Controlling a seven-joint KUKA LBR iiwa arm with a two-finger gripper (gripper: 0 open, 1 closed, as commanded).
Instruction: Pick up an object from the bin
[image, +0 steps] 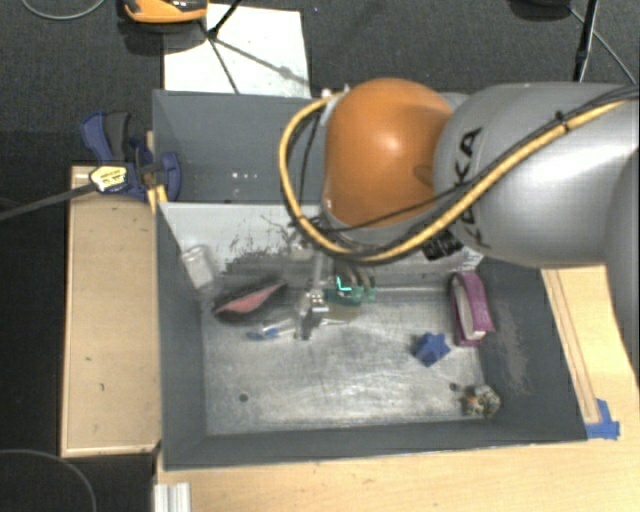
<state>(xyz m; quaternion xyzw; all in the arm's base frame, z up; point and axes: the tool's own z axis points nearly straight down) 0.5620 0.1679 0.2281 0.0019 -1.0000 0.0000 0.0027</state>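
My gripper (309, 318) hangs under the orange wrist cover, low over the bin floor just left of the middle. A small blue and white piece (263, 331) lies right beside it on the left. Slightly further left and up, a flat pink and dark red thing (248, 298) rests on the floor. A small green item (352, 292) shows just to the gripper's upper right, close against it. Whether anything sits between the gripper's tips cannot be made out.
A clear little container (195, 266) lies near the bin's left wall. A blue crumpled piece (430, 347), a purple and white box (470, 305) and a small dark knobbly thing (480, 401) lie to the right. The arm covers the bin's upper right.
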